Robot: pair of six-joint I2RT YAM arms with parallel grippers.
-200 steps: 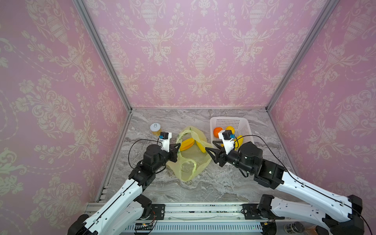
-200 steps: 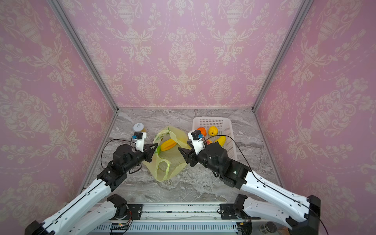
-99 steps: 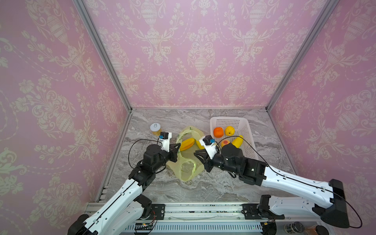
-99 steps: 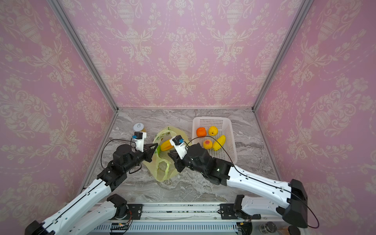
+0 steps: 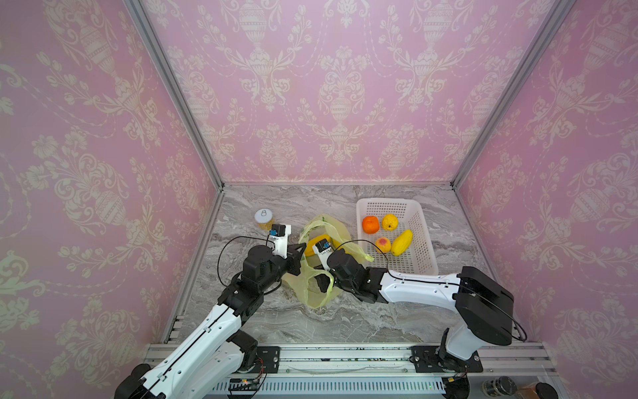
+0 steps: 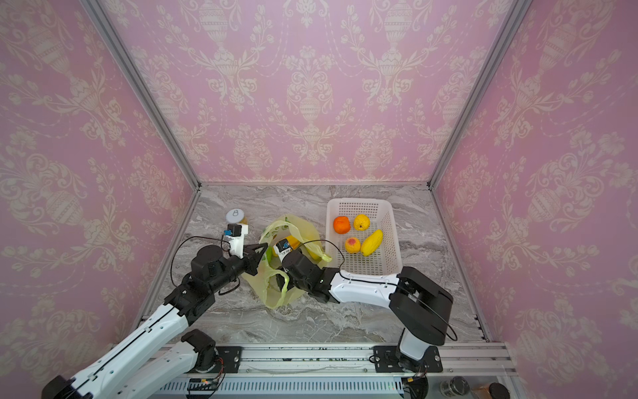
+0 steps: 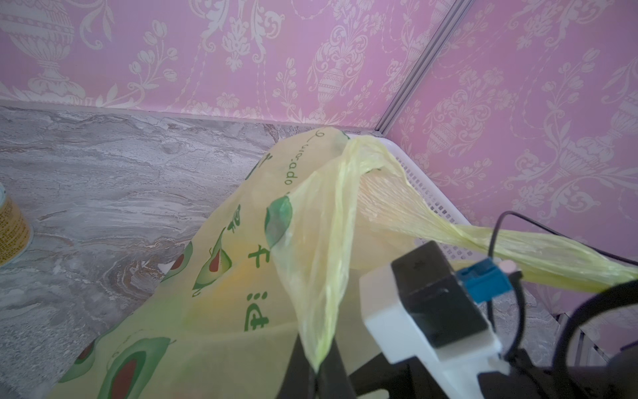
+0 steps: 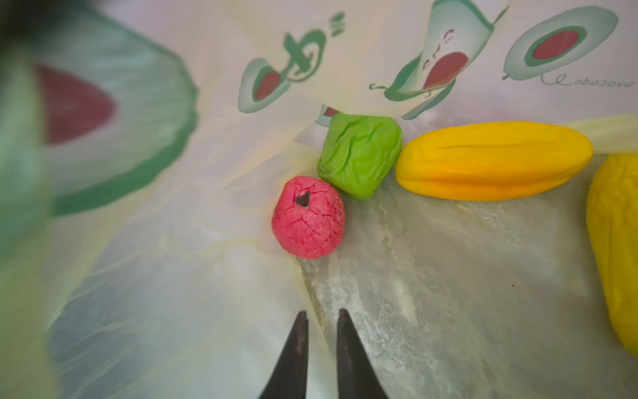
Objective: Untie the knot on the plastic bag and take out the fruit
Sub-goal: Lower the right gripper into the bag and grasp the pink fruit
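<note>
My right claw is inside the thin translucent yellow-green plastic bag, its two dark tips a narrow slot apart with nothing between them. My left claw is at the bag's mouth, pinched together on one twisted loop handle and lifting it so the mouth gapes. I can find no tied lump anywhere, so I judge the knot undone and the emptying underway: four fruits already lie in the white perforated plastic basket, which is behind my right wrist and off to its outer side.

What matters now is straight ahead of my right tips. The round red knobbly toy fruit sits on the bag's floor almost dead in line with the slot, near but not touching. The crumpled green toy fruit is just beyond it, the two touching or nearly so. Past the green one a long yellow-orange toy fruit lies with its long axis across my line of reach, roughly along the direction my tips close, so I'd judge it needs a wrist turn first. The red one has no long axis to fuss over and my right claw is far nearer than the left, which is busy. It looks wider than my present slot, so I'd spread before pushing forward
</note>
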